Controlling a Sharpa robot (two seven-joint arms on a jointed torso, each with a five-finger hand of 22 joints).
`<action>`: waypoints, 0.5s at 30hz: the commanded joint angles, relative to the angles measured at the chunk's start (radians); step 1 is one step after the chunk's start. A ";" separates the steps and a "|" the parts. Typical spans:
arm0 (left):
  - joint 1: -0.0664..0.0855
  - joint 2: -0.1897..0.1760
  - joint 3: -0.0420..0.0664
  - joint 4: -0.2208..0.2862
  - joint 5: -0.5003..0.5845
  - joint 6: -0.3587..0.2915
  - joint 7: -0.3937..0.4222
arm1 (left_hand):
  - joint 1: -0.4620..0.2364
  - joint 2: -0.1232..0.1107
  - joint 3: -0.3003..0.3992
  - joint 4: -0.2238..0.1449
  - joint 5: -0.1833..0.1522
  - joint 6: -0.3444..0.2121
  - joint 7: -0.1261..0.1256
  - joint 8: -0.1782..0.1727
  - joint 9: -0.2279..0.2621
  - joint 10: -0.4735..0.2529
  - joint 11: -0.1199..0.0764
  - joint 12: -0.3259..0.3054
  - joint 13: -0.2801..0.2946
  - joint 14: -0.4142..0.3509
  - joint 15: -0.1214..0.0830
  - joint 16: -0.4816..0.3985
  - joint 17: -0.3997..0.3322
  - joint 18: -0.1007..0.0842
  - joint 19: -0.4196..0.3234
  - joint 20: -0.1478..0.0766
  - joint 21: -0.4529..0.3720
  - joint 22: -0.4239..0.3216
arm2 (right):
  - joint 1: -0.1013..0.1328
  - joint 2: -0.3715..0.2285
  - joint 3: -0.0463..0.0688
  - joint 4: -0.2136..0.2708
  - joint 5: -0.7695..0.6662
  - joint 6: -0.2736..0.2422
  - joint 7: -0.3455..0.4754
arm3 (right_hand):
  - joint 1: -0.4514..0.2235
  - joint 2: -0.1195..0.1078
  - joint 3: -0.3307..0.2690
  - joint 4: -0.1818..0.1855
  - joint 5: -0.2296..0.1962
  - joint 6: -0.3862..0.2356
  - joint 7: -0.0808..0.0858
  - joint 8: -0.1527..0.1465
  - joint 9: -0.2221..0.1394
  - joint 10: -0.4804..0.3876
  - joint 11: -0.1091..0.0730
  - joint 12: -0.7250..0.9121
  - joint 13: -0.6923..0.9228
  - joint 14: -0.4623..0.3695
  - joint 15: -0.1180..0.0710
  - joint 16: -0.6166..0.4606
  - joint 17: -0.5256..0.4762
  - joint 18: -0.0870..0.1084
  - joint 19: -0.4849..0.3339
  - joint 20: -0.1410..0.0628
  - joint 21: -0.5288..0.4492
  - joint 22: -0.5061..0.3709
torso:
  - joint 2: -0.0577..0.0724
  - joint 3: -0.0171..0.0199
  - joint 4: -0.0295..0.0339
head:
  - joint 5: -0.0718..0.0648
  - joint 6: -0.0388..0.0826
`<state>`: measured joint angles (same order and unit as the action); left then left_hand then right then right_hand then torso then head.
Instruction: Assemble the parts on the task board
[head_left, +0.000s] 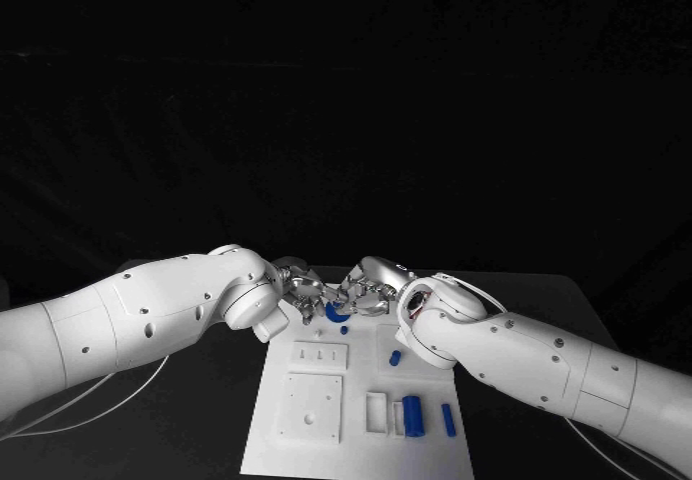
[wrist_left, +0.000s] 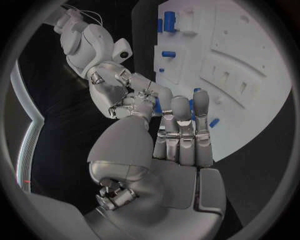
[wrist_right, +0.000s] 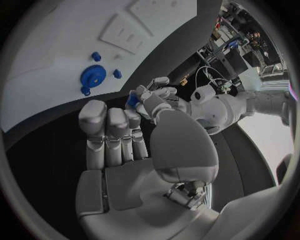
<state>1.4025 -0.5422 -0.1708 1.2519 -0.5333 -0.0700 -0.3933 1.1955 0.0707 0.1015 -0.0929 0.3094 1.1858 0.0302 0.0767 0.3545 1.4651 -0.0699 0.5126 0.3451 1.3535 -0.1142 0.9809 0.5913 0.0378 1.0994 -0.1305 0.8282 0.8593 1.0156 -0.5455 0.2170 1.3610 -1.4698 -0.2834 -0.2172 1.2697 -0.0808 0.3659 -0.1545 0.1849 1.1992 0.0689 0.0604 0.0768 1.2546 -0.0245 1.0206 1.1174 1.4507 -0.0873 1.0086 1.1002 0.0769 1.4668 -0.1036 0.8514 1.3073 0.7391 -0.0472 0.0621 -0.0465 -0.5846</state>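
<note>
The white task board (head_left: 310, 420) lies lengthwise in the middle of the table. Over its far end my left hand (head_left: 299, 290) and right hand (head_left: 371, 288) meet fingertip to fingertip. A small blue part (wrist_right: 132, 101) sits between them; my left hand (wrist_left: 178, 137) pinches this blue part (wrist_left: 157, 106) between thumb and finger. My right hand (wrist_right: 115, 137) has its fingertips close against the part, and I cannot tell whether they grip it. Below the hands a blue gear (wrist_right: 92, 76) lies on the board, partly hidden in the head view (head_left: 336, 313).
Small blue pegs (wrist_right: 117, 73) stand around the gear. Nearer me the board carries a short blue piece (head_left: 395, 357), a thick blue cylinder (head_left: 413, 415) beside a white block, and a thin blue rod (head_left: 449, 420). Recessed white plates (head_left: 315, 405) fill the board's left half.
</note>
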 joint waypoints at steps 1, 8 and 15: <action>0.002 -0.001 0.001 0.002 0.019 0.006 0.007 | -0.007 0.012 0.056 -0.059 0.025 0.035 -0.034 0.013 0.262 0.044 -0.007 0.003 0.001 -0.003 -0.006 0.006 0.003 -0.010 0.000 -0.007 -0.006 0.010 | -0.002 0.001 -0.001 -0.001 -0.008 0.022 0.001 | -0.001 0.013 -0.002 0.002 0.004 0.006 -0.002 0.003 0.000 0.001 -0.002 -0.004 0.000 0.001 -0.002 -0.003 0.002 0.001 0.025 -0.004 0.005 0.105 | 0.000 0.0004 0.0005 | 0.000 -0.001; 0.002 -0.002 0.001 0.004 0.027 0.010 0.002 | -0.048 0.003 0.099 -0.069 0.035 0.055 -0.048 -0.006 0.535 0.043 -0.012 0.012 0.005 -0.004 -0.009 0.013 0.005 -0.015 0.004 -0.011 -0.023 0.041 | -0.005 0.001 -0.001 -0.004 -0.008 0.023 0.001 | -0.001 0.013 -0.004 0.003 0.004 0.006 -0.002 0.003 0.000 0.000 -0.002 -0.006 -0.001 0.001 -0.002 -0.005 0.001 0.001 0.025 -0.004 0.004 0.104 | 0.000 0.0012 0.0009 | 0.002 -0.004; 0.002 0.000 0.001 0.006 0.035 0.009 -0.003 | -0.055 0.000 0.102 -0.065 0.038 0.084 -0.058 -0.008 0.632 0.046 -0.013 0.045 0.013 0.004 -0.009 0.027 0.016 -0.017 0.011 -0.011 -0.032 0.063 | -0.010 -0.002 -0.001 -0.010 -0.005 0.008 0.007 | -0.010 0.001 -0.015 0.010 0.010 -0.020 0.004 0.001 -0.006 -0.008 0.002 -0.020 -0.012 -0.001 0.000 -0.014 -0.005 0.001 0.023 -0.003 -0.007 0.102 | 0.000 0.0014 -0.0012 | 0.005 -0.007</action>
<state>1.4018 -0.5435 -0.1720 1.2540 -0.5124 -0.0696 -0.4023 1.1456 0.0724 0.1849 -0.1431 0.3417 1.1950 0.0395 0.0640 0.3700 1.4652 -0.0772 0.5561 0.3575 1.3522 -0.1204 1.0023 0.6062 0.0379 1.1065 -0.1376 0.8004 0.9212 1.0092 -0.5448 0.2177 1.3565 -1.4702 -0.2824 -0.2129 1.2645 -0.0779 0.3530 -0.1421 0.1935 1.1869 0.0732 0.0567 0.0746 1.2533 -0.0213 1.0018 1.1062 1.4507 -0.0873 0.9961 1.0955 0.0768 1.4668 -0.1036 0.8461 1.3073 0.7395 -0.0458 0.0623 -0.0424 -0.5911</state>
